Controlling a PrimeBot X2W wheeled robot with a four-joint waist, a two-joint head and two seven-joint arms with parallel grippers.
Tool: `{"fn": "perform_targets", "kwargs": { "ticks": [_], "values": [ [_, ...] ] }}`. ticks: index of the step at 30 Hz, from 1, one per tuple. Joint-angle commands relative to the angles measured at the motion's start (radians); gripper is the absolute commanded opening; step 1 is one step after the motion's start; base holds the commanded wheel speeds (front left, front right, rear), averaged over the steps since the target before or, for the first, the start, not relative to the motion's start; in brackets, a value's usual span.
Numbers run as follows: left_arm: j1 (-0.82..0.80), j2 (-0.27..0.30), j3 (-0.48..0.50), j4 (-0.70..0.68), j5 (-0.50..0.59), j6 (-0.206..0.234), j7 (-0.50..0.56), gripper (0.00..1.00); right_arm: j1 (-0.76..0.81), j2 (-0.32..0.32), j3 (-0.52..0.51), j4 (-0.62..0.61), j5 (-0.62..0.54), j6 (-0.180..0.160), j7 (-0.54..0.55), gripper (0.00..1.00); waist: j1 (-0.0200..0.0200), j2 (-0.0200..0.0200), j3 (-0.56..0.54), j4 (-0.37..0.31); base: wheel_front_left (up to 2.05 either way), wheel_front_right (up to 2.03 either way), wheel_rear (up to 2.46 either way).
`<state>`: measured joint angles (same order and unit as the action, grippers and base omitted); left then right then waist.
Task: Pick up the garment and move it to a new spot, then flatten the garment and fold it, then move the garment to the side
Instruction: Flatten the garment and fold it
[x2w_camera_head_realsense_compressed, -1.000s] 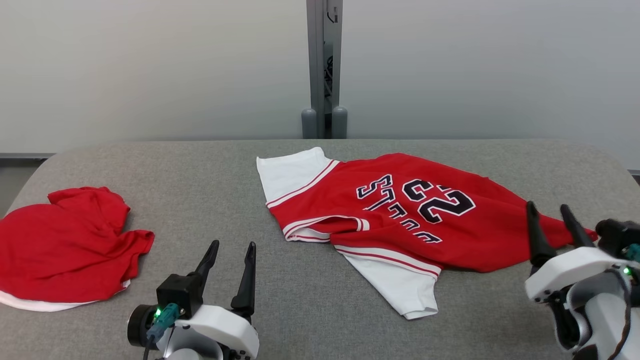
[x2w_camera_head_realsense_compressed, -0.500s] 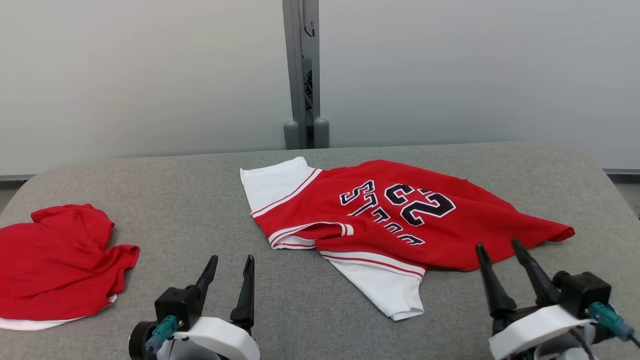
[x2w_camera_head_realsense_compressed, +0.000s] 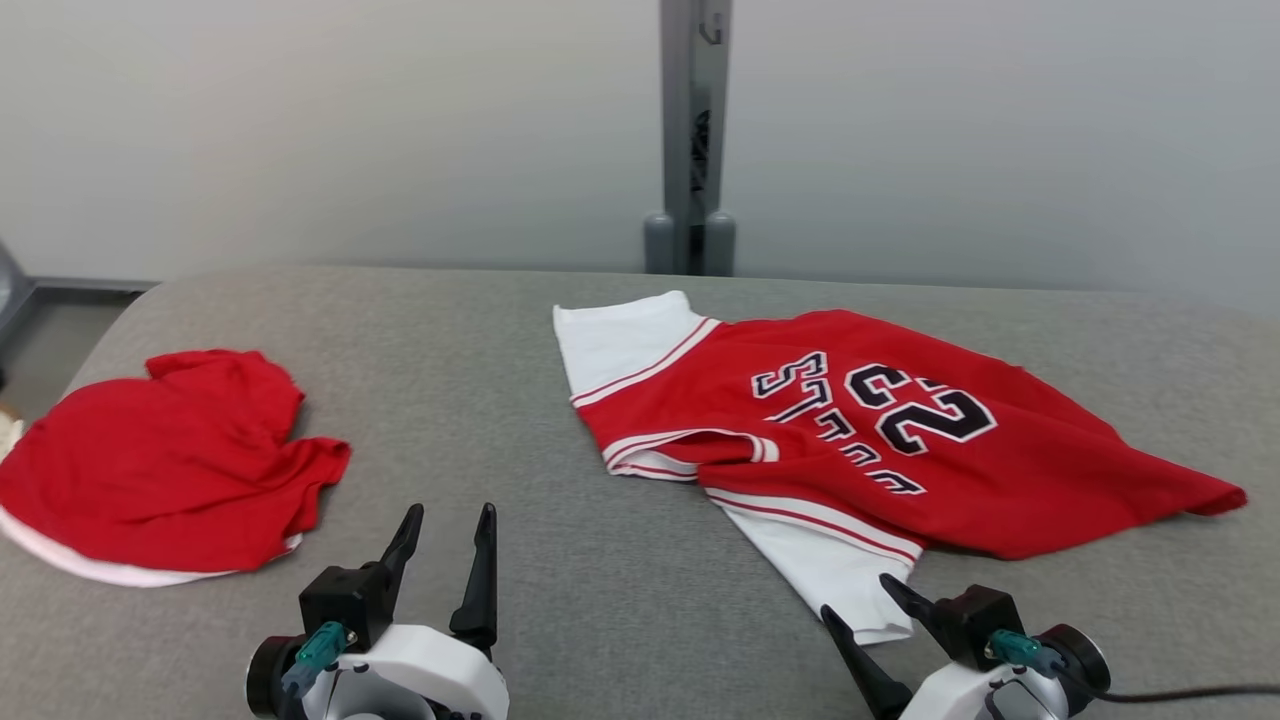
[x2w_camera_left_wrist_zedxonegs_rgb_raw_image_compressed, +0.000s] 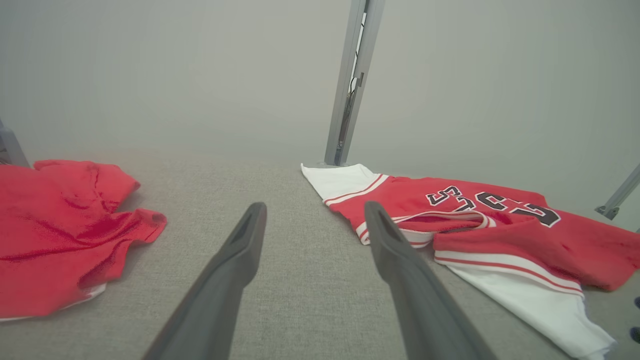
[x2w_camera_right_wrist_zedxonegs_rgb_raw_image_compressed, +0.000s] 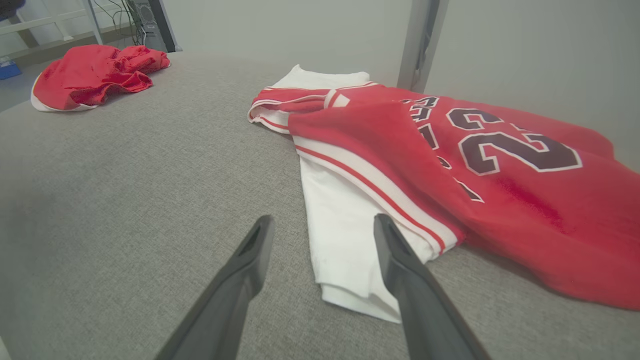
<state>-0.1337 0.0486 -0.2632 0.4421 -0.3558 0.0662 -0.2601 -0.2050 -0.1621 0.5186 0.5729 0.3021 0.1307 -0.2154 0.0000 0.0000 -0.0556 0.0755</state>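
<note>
**A:** What can be read on the jersey (x2w_camera_head_realsense_compressed: 1000, 470)?

**B:** A dark, white-edged "23" (x2w_camera_head_realsense_compressed: 925, 410) on the red body. Beside it run rows of letters (x2w_camera_head_realsense_compressed: 800, 385) in the same style. Folds swallow parts of them, so no whole word comes through.

**A:** Where does it lie?

**B:** On the grey table (x2w_camera_head_realsense_compressed: 500, 380), right of the middle, spread out but rumpled, print facing up. One white sleeve (x2w_camera_head_realsense_compressed: 625, 335) points to the far edge, near the grey post (x2w_camera_head_realsense_compressed: 695, 130). The near sleeve (x2w_camera_head_realsense_compressed: 820, 565) points toward the robot, with a red flap folded over its upper part.

**A:** And the grippers?

**B:** Both have their fingers wide apart and hold nothing. The left gripper (x2w_camera_head_realsense_compressed: 450, 510) is over bare table, well apart from the jersey. The right gripper (x2w_camera_head_realsense_compressed: 855, 595) sits just beside the near sleeve's hem. In its wrist view one finger (x2w_camera_right_wrist_zedxonegs_rgb_raw_image_compressed: 400, 270) crosses the white fabric, and whether it touches cannot be told.

**A:** Anything else?

**B:** A crumpled red garment (x2w_camera_head_realsense_compressed: 170, 460) with a white edge lies at the table's left. The left wrist view cuts it off at the side, and what kind of garment it is cannot be made out.
</note>
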Motion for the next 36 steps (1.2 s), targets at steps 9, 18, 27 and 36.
{"fn": "perform_targets", "kwargs": {
  "ticks": [9, 18, 27, 36],
  "values": [
    [-0.027, 0.004, -0.006, 0.024, 0.02, -0.02, -0.003, 1.0, -0.156, 0.013, 0.038, 0.333, -0.004, 0.0, -0.013, 1.0, 0.0, 0.0, 0.039, 0.149, 0.0, 0.0, 0.0],
    [-0.021, 0.003, 0.0, 0.018, 0.018, -0.022, -0.003, 1.0, -0.231, 0.043, 0.031, 0.49, 0.051, 0.0, -0.03, 0.0, 0.0, 0.0, 0.044, 0.171, 0.0, 0.0, 0.0],
    [-0.017, 0.003, -0.011, 0.016, 0.003, -0.013, -0.003, 1.0, -0.262, 0.08, 0.149, 0.365, 0.164, 0.0, -0.05, 0.0, 0.0, 0.0, 0.027, 0.158, 0.0, 0.0, 0.0],
    [-0.02, 0.003, -0.013, 0.012, 0.002, -0.01, -0.003, 1.0, -0.296, 0.044, 0.271, 0.027, 0.487, 0.0, -0.051, 0.0, 0.0, 0.0, 0.015, 0.152, 0.0, 0.0, 0.0]
  ]
}}
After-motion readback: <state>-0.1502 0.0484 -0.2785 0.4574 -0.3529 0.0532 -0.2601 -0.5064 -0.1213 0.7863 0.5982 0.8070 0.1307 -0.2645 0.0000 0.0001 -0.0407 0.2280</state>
